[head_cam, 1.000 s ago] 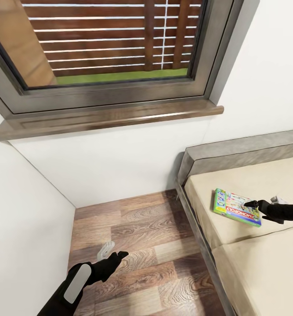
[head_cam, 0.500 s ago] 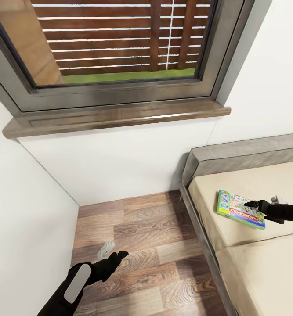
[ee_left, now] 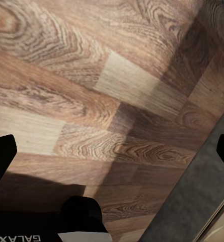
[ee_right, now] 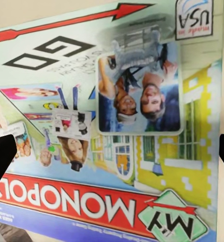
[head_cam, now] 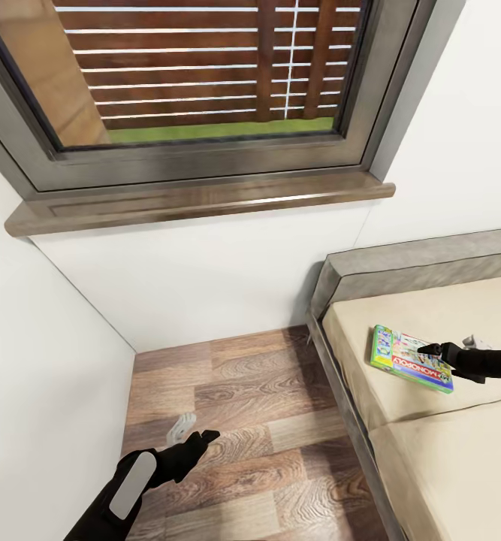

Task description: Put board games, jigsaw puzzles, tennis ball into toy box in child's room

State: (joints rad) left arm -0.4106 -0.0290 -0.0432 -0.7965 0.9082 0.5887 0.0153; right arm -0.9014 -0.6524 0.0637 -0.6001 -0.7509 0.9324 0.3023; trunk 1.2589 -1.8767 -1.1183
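Observation:
A green and blue Monopoly board game (head_cam: 408, 359) lies flat on the beige bed (head_cam: 445, 458), near the mattress's left edge. My right gripper (head_cam: 433, 349) hovers just above the box's near side, open, with nothing between its fingers. The right wrist view looks straight down on the box lid (ee_right: 117, 101), the two dark fingertips (ee_right: 1, 157) standing wide apart at either side. My left gripper (head_cam: 203, 436) hangs open over the wooden floor (ee_left: 91, 75), holding nothing.
A grey bed frame (head_cam: 333, 391) runs along the mattress edge beside the floor strip (head_cam: 227, 406). White walls close in at left and behind, under a window with a wooden sill (head_cam: 197, 199). The padded headboard (head_cam: 423, 263) stands against the window wall.
The camera shifted slightly a second ago, sliding the whole picture a little right and down; since then it has held still. Both grippers stay open in the same poses.

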